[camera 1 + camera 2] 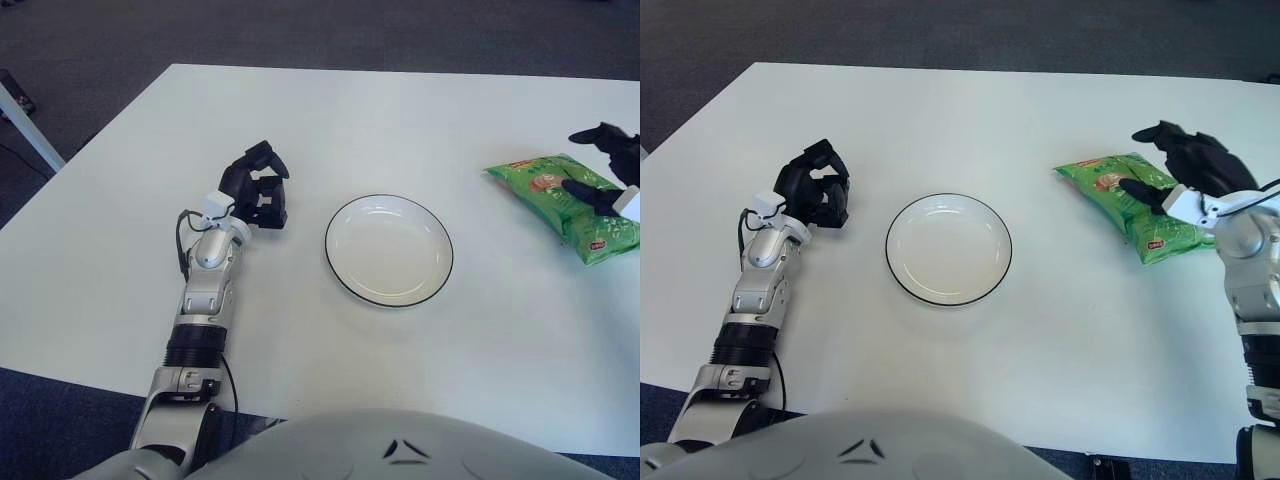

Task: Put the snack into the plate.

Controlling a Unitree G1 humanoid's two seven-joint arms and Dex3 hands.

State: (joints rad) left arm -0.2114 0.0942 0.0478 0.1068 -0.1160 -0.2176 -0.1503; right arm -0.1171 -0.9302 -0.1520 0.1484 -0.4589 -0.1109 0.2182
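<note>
White table (1060, 330): plate (948, 248) bare, snack (1130, 205) at its 3 o'clock, right hand (1185, 165) spread over it, ungrasped; left hand (818, 188) curled idle at 9.

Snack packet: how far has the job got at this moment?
Done: nothing; the plate holds no snack. In hand: the right hand, fingers spread, is over the green snack packet on the table, not closed on it. The left hand shows left of the plate. Left: grasp, carry, place.
</note>
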